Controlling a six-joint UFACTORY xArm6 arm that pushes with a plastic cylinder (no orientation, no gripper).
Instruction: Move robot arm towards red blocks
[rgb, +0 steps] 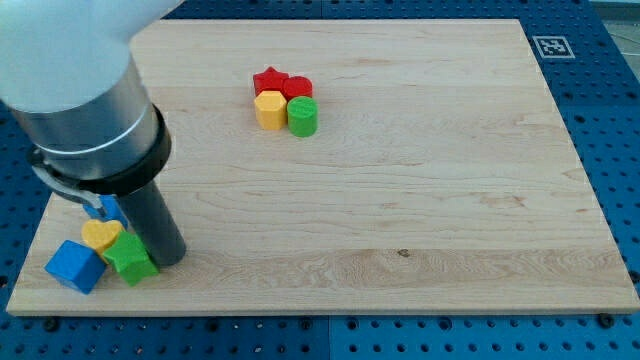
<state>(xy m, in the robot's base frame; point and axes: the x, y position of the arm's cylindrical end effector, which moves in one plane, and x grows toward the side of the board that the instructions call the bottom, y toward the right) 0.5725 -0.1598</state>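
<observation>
My tip (172, 258), no pincer, holds nothing, beside the green block (131, 257), well apart from the red blocks (282, 83).

One camera is looking down obliquely at the whole wooden board (400, 200) from beyond its bottom edge.

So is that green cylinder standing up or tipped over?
Standing up: the green cylinder shows its round flat face on top, beside the yellow block.

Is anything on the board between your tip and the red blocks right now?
Nothing visible. My tip sits beside the green block at the view's bottom left; bare board runs up-right to the red blocks, with yellow and green in front.
</observation>
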